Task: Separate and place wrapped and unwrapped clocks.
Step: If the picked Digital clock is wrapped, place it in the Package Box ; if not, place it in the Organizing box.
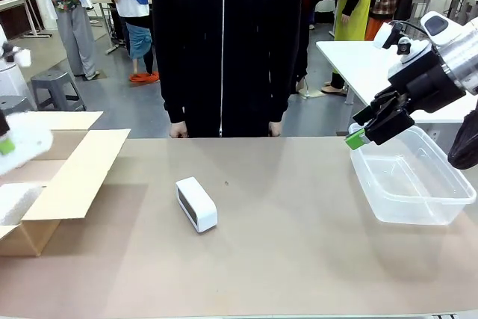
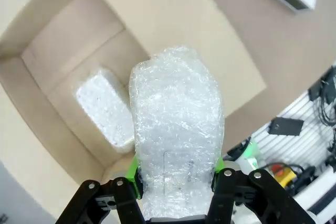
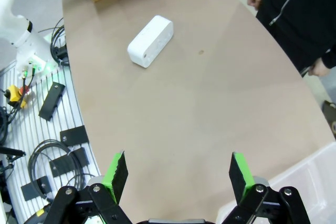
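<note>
One bundle [image 2: 105, 108] is boxed; a second bundle [image 2: 176, 124] is held above by the left gripper [image 2: 177, 176]. The clock [image 1: 196, 204] is unplaced; right gripper [image 3: 176, 174] wide.

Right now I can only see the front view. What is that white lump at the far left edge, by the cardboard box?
Observer: A wrapped clock, gripped by the left end effector and hanging over the open cardboard box.
Operator: Is the box empty inside?
Observer: No, a second wrapped clock lies on its floor.
Operator: Does the other arm hold anything?
Observer: No. The right end effector is open, with nothing between its green pads but bare table beyond.
</note>
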You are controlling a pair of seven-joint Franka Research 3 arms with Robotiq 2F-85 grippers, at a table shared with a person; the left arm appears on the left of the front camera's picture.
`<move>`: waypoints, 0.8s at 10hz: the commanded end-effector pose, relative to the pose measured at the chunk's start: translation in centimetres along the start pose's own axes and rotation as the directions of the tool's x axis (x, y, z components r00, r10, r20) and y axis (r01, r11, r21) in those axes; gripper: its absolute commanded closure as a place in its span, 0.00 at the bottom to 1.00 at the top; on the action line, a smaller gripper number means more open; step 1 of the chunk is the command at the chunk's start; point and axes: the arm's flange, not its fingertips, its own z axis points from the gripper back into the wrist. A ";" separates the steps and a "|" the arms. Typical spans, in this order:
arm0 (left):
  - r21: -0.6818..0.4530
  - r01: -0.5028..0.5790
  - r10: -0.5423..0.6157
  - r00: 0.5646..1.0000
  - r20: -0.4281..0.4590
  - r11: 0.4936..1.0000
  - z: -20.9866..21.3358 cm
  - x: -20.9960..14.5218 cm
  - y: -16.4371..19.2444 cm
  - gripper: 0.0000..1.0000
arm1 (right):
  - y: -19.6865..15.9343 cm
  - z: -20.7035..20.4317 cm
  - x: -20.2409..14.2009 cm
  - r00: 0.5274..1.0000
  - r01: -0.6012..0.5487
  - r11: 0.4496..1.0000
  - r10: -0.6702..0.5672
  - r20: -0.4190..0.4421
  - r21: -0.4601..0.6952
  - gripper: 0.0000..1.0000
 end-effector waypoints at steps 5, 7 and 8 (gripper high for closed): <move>0.022 -0.229 0.229 0.973 0.004 0.973 -5.4 -1.8 5.9 0.46 | 0.0 -0.2 0.1 1.000 0.002 1.000 -0.002 0.022 0.023 0.00; 0.030 -0.276 0.276 0.961 0.012 0.961 -5.9 -2.8 7.1 0.46 | 0.0 -0.2 0.1 1.000 0.002 1.000 -0.002 0.022 0.023 0.00; 0.024 -0.287 0.286 0.957 0.042 0.958 -6.1 -3.1 7.6 0.46 | 0.0 -0.2 0.1 1.000 0.002 1.000 -0.002 0.022 0.023 0.00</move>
